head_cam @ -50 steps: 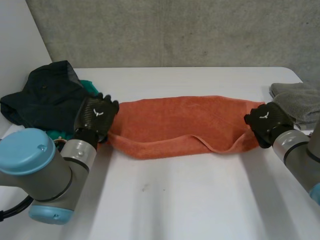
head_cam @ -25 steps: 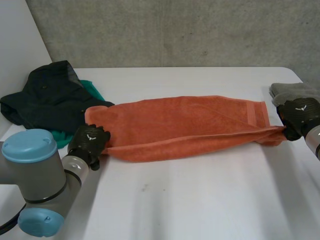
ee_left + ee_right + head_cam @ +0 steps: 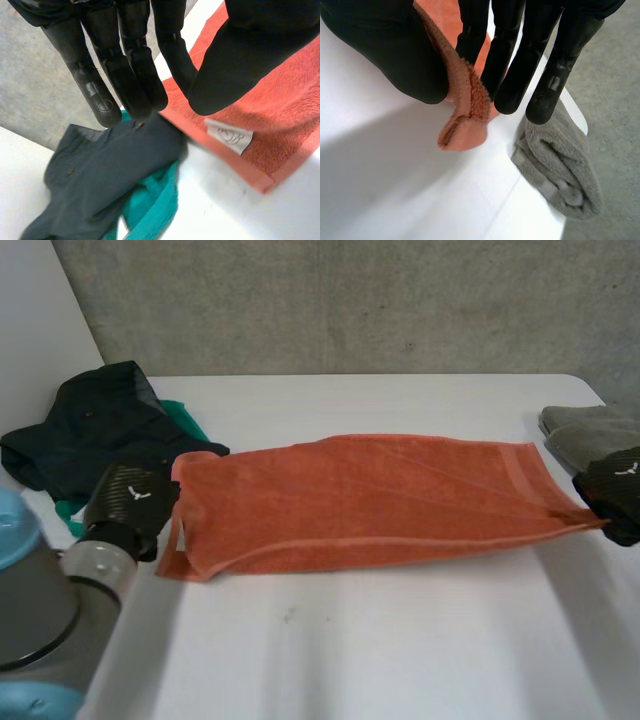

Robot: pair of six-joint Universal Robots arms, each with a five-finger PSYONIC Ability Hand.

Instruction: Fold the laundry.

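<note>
Pinching the far end of the orange towel (image 3: 370,495) between thumb and straight fingers, my right hand (image 3: 385,55) holds it just off the worktop (image 3: 400,650), near the folded grey cloth (image 3: 560,165). The towel lies stretched across the worktop's middle. My left hand (image 3: 130,498) sits at its other end, beside the dark garment (image 3: 100,425); I cannot tell whether it grips. To do this well, I judge I need an even pull from both ends, matched edges, a level set-down, and no dragging into either neighbouring cloth.
</note>
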